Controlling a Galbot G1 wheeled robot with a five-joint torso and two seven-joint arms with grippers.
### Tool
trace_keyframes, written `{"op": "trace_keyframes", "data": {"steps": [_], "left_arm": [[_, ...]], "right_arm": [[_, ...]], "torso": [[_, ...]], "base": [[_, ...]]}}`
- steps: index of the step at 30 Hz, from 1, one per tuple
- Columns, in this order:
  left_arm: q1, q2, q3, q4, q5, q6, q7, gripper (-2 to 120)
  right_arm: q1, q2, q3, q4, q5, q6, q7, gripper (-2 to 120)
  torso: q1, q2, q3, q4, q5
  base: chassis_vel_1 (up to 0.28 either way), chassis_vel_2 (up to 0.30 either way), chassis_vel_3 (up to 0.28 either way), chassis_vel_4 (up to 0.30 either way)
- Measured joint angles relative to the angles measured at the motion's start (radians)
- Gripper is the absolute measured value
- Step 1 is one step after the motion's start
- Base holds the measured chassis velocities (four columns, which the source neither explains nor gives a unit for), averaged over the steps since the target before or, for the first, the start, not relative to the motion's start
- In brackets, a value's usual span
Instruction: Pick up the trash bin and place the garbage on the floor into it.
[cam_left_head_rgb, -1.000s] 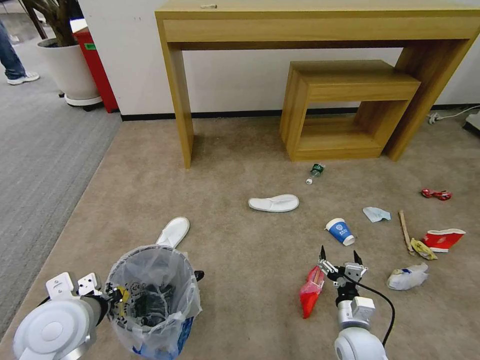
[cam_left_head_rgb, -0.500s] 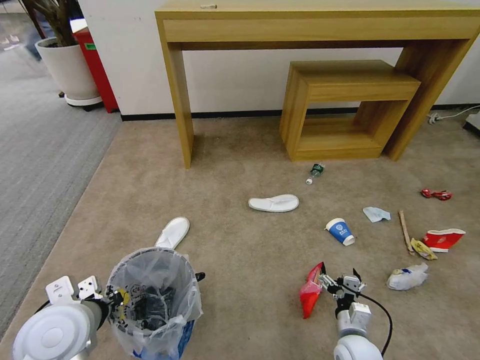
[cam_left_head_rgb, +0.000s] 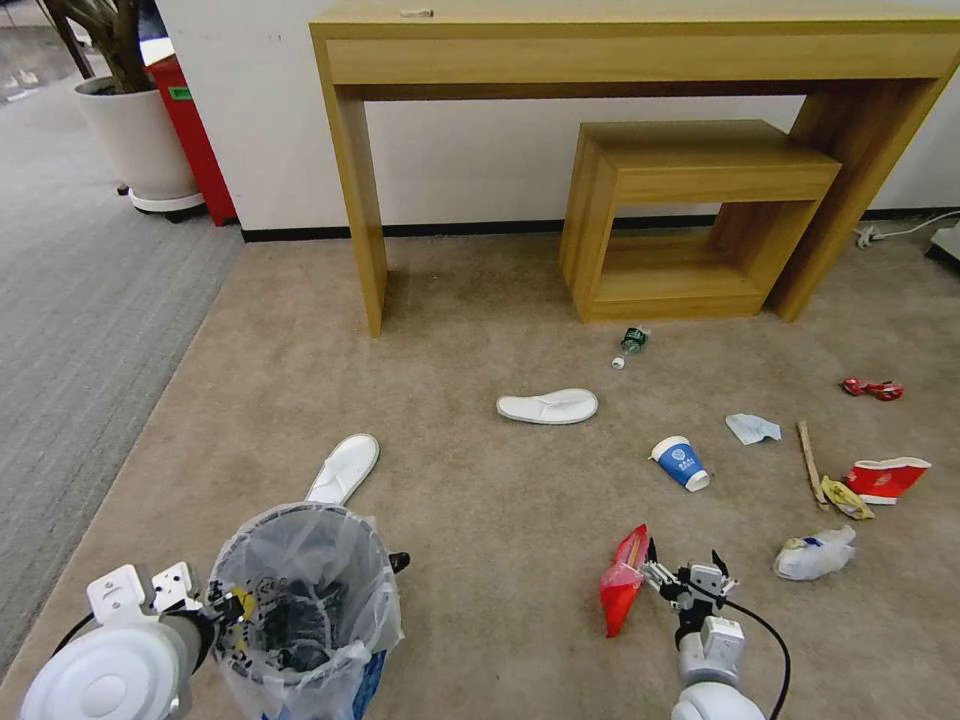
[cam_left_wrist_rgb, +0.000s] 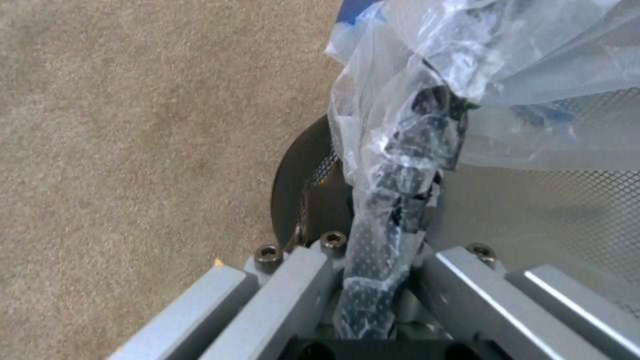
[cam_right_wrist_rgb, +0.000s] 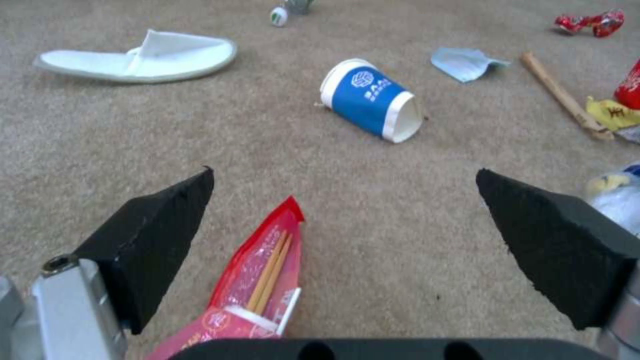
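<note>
At the robot's seven o'clock, the left hand (cam_left_head_rgb: 222, 607) is clamped on the bag-wrapped rim of the trash bin (cam_left_head_rgb: 305, 600), pinching wire mesh and crinkled plastic together in the left wrist view; whether the bin's base rests on the floor (cam_left_head_rgb: 480, 500) or hangs just clear cannot be told. At five o'clock the right hand (cam_left_head_rgb: 686, 578) hovers low with its black pads spread wide, the red wrapper (cam_right_wrist_rgb: 263, 272) lying just inside its left pad. Judged from this, a clean pickup calls for shifting left to centre the wrapper between the pads, then dropping until they brush the carpet before closing. The wrapper's near end is cut off beneath the hand. Farther out toward one o'clock lie a blue cup (cam_left_head_rgb: 682, 463), one white slipper (cam_left_head_rgb: 548, 405) and smaller litter too small to make out.
</note>
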Motion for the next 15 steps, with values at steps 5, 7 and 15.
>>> {"op": "trace_keyframes", "data": {"steps": [5,7,15], "left_arm": [[0.006,-0.003,-0.003,-0.007,0.002,0.000,0.000,0],[0.007,-0.003,-0.004,-0.007,0.003,-0.001,0.000,0],[0.003,-0.009,-0.001,0.002,0.010,-0.002,0.002,0]], "right_arm": [[0.003,0.000,-0.016,-0.007,0.013,-0.001,0.005,100],[0.003,0.000,-0.024,-0.010,0.021,-0.003,0.009,100],[0.000,-0.008,-0.075,0.001,0.073,-0.029,0.022,100]], "torso": [[0.000,0.000,0.000,0.0000,0.0000],[0.000,0.000,0.000,0.0001,0.0000],[0.000,0.000,0.000,0.0000,-0.0001]], "base": [[0.000,0.000,0.000,0.000],[0.000,0.000,0.000,0.000],[0.000,0.000,0.000,0.000]]}}
